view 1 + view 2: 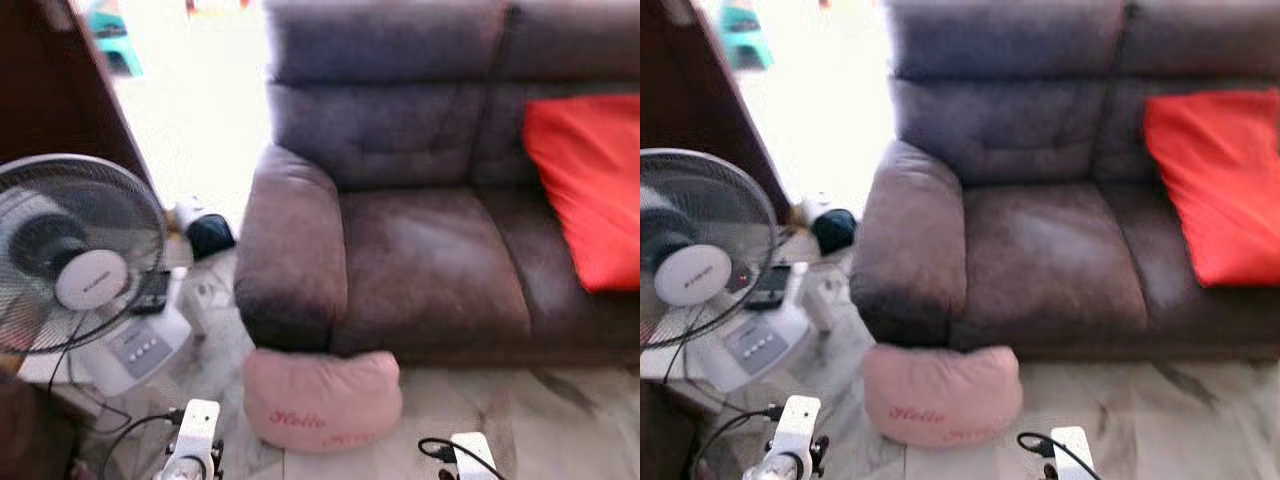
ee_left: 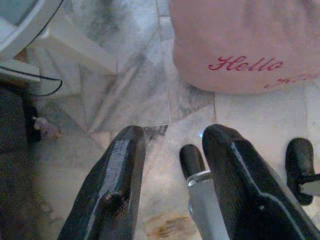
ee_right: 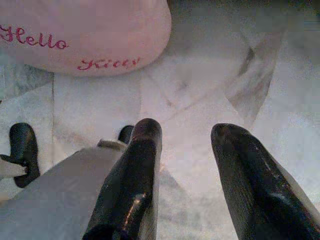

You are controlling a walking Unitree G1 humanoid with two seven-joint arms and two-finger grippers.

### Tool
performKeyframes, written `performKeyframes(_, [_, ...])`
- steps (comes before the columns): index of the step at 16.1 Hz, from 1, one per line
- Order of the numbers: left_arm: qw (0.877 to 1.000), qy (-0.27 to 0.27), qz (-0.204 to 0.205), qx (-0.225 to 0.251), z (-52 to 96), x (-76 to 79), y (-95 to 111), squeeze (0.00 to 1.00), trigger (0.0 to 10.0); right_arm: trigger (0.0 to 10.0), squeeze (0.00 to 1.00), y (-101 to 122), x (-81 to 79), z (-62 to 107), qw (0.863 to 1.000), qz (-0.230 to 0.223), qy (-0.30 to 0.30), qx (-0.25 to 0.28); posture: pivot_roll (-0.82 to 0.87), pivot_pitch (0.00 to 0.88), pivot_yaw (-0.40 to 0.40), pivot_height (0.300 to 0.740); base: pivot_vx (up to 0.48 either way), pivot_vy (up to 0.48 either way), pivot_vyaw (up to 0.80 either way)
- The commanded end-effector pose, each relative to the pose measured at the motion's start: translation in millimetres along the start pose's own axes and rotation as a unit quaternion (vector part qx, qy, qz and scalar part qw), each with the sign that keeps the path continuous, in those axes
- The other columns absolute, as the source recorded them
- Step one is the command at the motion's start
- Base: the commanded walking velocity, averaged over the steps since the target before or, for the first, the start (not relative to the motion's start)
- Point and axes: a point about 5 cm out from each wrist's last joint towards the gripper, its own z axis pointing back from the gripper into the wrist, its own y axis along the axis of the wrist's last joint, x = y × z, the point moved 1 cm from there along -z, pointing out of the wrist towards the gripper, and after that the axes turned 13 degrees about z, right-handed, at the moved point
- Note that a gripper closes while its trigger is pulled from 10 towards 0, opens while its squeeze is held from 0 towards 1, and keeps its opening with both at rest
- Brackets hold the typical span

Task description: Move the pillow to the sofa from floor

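From the head camera I see the pink pillow (image 1: pixel 322 399) lying on the marble floor (image 1: pixel 560 420), tucked against the foot of the sofa (image 1: pixel 430 260) just below its left armrest. A red cushion (image 1: pixel 590 190) leans on the sofa's seat and back at the right. A white fan (image 1: pixel 80 265) stands on a low white stand to the left, well apart from the pillow.

On my left wrist camera, the left gripper (image 2: pixel 172 150) hangs above the floor with its fingers spread and empty, the pillow ahead of them, untouched.

On my right wrist camera, the right gripper (image 3: pixel 187 145) also has its fingers apart, holding nothing, the pillow lying near but clear of them.
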Motion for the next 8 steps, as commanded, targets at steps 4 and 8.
performKeyframes(4, [1.000,0.010,-0.011,-0.010,1.5,-9.5,-5.3,0.00,10.0,10.0,0.00,2.7,0.3,-0.4,1.000,0.001,-0.010,0.004,0.02,0.025,-0.018,0.740,0.294,0.000,0.00])
performKeyframes(8, [1.000,0.011,-0.013,-0.012,2.5,-11.1,-8.1,0.00,10.0,10.0,0.00,2.8,0.3,-0.5,1.000,0.012,-0.012,0.002,0.02,0.027,-0.016,0.740,0.301,0.000,0.00])
